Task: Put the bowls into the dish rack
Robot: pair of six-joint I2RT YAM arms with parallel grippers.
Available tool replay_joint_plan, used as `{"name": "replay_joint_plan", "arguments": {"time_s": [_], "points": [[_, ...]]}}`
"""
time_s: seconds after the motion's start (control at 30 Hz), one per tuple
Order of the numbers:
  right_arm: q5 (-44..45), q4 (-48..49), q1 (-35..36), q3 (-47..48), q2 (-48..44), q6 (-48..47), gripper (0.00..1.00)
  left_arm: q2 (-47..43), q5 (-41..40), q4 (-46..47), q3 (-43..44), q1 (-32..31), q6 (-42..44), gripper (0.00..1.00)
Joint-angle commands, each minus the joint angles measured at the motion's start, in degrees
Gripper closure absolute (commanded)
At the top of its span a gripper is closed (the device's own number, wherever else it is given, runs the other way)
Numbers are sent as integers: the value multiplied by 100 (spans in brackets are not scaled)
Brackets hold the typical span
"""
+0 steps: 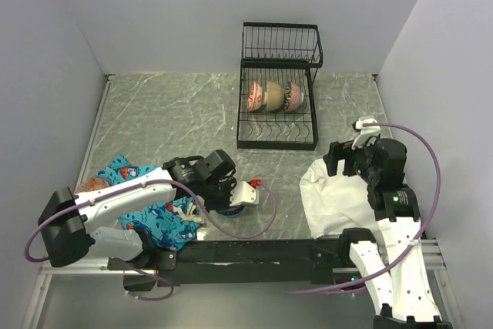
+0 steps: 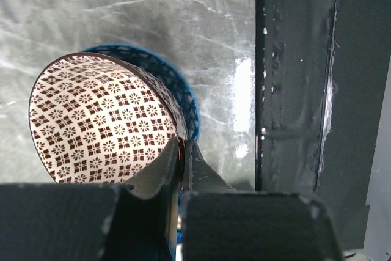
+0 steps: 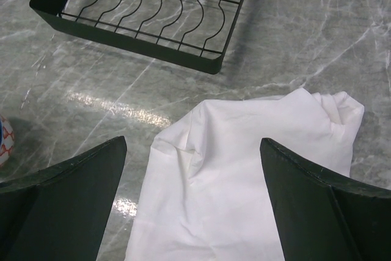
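Your left gripper is clamped narrow on the rim of the patterned bowl. One finger sits inside the rim and the other outside, so the wall of the bowl is pinched between them. The bowl tilts, its brown-and-white inside facing the wrist camera. A blue bowl lies just beyond and under it; you cannot tell whether the two touch. The black base rail of the rig runs close by on the gripper's right in that view.

From above, the dish rack stands well ahead of your left gripper, toward the back wall and a little to its right. Three bowls already stand on edge in its lower slotted base: a pink one, a tan one and a dark patterned one. The raised upper basket holds nothing you can see. A blue printed cloth lies just beside your left arm.

Your right gripper is spread wide and holds nothing. It hovers over a crumpled white cloth, with the front of the rack ahead of its fingers and to their left on the marbled table.
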Motion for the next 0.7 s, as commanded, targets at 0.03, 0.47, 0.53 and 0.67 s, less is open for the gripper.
{"name": "replay_joint_plan", "arguments": {"time_s": [0.03,0.47,0.53,0.67], "points": [[20,134,-72,404,222,66,2,-404,-103,-261,541,-5,261,99],[170,-33,-344,1045,950,399,2,859,160,4,3218,-5,850,99],[187,-6,-414,1098,1039,435,2,1519,283,12,4087,13,754,99],[275,134,-660,1108,1223,583,2,2442,766,336,5031,179,264,99]]}}
